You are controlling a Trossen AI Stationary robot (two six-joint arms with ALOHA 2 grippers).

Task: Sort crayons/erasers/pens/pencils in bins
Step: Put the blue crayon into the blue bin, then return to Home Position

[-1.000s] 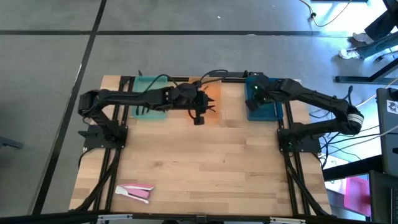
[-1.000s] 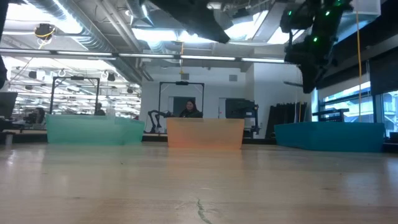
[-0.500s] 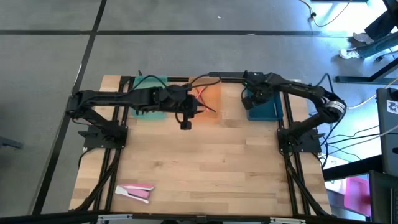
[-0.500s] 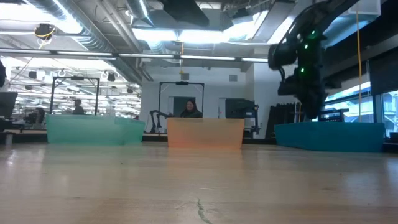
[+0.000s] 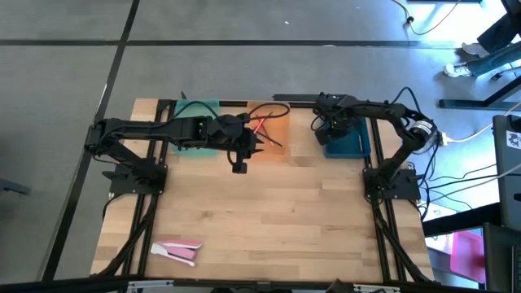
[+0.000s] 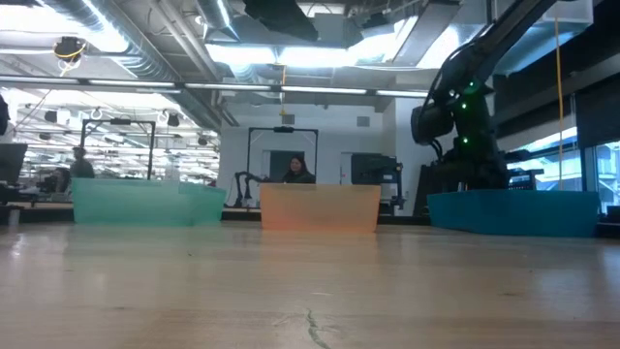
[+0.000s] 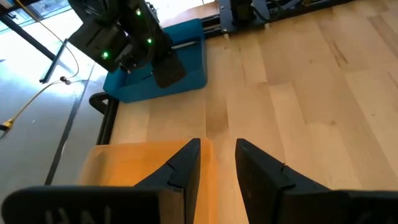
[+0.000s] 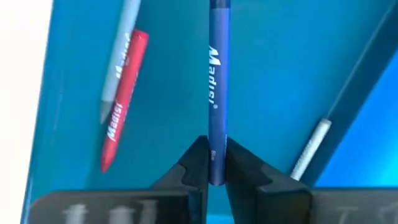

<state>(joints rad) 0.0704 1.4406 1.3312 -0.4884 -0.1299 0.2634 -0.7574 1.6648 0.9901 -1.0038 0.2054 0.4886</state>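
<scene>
My right gripper (image 8: 216, 146) is over the blue bin (image 5: 352, 145) at the table's far right, shut on a blue pencil (image 8: 217, 81). A red pencil (image 8: 123, 99), a grey stick and a white stick lie on that bin's floor. My left gripper (image 7: 217, 146) is open and holds nothing; it hangs over the near edge of the orange bin (image 5: 277, 122), which holds red and black sticks. The teal bin (image 5: 195, 130) stands left of the orange one, partly under my left arm. The pink eraser (image 5: 177, 251) lies flat at the table's near left corner. My right gripper pinches the blue pencil by its near end (image 8: 216, 134) between the two fingers. It comes from above, pointing down into the blue bin. The pencil runs on past the fingertips, in line with the fingers. Whether its far end touches the bin floor I cannot tell.
The three bins stand in a row along the table's far edge, seen in the low view as teal (image 6: 136, 204), orange (image 6: 320, 208) and blue (image 6: 513, 213). Bare wood stretches from the bins to the near edge. A person sits in the room behind the table.
My right gripper has come down from high above toward the blue bin while its arm folded back toward the table's right edge. My left gripper has moved toward the table's left and slightly toward the near edge, uncovering the sticks in the orange bin.
</scene>
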